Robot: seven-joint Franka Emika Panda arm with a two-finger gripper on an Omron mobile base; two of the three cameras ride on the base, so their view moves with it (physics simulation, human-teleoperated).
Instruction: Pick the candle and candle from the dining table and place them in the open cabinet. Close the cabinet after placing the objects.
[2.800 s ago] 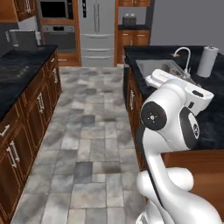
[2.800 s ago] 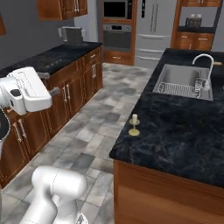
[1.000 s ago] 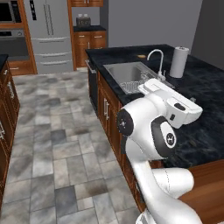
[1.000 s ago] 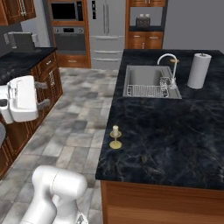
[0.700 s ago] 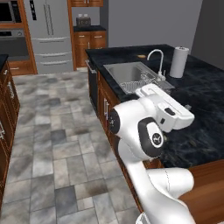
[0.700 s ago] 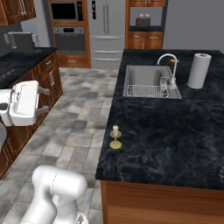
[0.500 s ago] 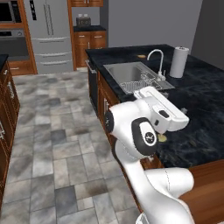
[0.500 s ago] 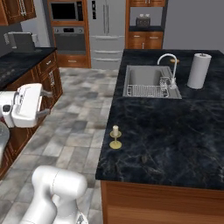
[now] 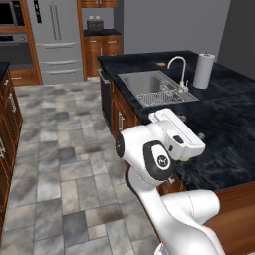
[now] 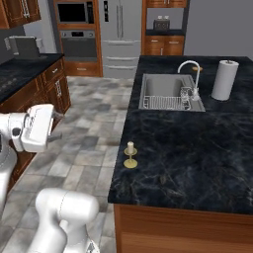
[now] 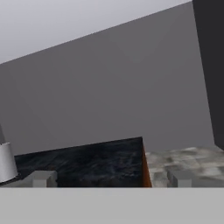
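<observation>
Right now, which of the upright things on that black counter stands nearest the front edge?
The candle on its small brass holder, alone near the counter's front left edge. The white paper towel roll and the tap stand farther back by the sink.

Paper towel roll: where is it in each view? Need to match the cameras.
Left base view: paper towel roll upper right, standing on the dining table, right of the faucet.
Right base view: roll upper right, right of the faucet.
Hand view: white roll cut by the left edge, on the black top.
Shared landmark: the faucet in both base views.
</observation>
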